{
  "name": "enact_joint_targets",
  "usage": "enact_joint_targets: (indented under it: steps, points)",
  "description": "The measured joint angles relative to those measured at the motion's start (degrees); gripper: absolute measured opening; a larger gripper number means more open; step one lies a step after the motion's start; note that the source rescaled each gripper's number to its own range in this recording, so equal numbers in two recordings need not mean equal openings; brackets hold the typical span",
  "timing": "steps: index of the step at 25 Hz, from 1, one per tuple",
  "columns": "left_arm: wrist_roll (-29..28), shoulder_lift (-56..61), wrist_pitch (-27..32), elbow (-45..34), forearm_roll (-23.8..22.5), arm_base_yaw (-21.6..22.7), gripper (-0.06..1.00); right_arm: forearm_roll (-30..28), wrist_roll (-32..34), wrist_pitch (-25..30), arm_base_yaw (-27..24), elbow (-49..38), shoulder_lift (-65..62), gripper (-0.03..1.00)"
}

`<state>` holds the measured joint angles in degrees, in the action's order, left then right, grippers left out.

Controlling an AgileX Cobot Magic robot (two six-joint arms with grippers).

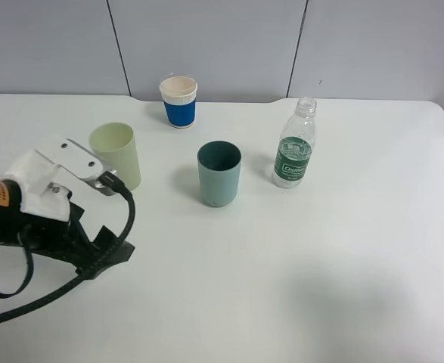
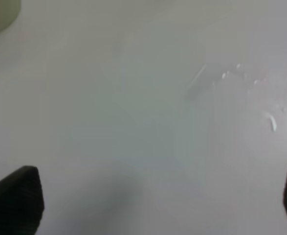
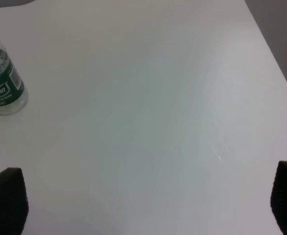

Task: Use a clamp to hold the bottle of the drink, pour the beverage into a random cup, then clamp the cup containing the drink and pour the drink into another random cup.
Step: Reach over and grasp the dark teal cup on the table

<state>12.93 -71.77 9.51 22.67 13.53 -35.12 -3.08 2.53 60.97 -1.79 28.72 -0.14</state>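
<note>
Bottle [image 1: 293,155]: stands upright on the white table [image 1: 343,265], right of the middle in the high view. Clear, with a green label. Sits just to the right of the teal cup [image 1: 219,174], close but not touching.

Left gripper [image 2: 155,200]: wide open, grabs nothing. Hangs low over bare table at the left side, right next to the pale cup [image 1: 117,155]. Well apart from the bottle, with the teal cup in between. Shows only a blurry corner of the pale cup in the left wrist view, far ahead of the black fingers [image 2: 16,200].

Right gripper [image 3: 145,198]: wide open too, grabs nothing. Cannot be seen in the high view. Looks down on bare table in the right wrist view. Has the bottle ahead and off to one side, well apart from both fingers, not between them.

Blue cup [image 1: 179,102]: stands at the back near the wall [image 1: 206,38], behind the other two cups. Has a white rim.

All three cups upright and apart from each other. Cannot tell whether any cup has drink in it. No touch between any gripper and the bottle.
</note>
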Motion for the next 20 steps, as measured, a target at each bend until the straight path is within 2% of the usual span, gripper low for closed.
enact_joint_targets:
  steps: [8, 14, 17, 20]
  points:
    - [0.92, -10.56, -18.52, -0.02, 0.17, -3.28, 1.0, 0.0, 0.0, 0.0, 0.0, 0.0, 0.0, 1.0]
    - [1.04, -16.32, -29.12, -0.07, 0.95, -5.58, 1.0, 0.0, 0.0, 0.0, 0.0, 0.0, 0.0, 1.0]
    - [1.04, -18.89, -32.94, -0.07, 4.66, -7.22, 1.0, 0.0, 0.0, 0.0, 0.0, 0.0, 0.0, 1.0]
    - [1.09, -20.94, -35.64, -0.07, 11.18, -9.36, 1.0, 0.0, 0.0, 0.0, 0.0, 0.0, 0.0, 1.0]
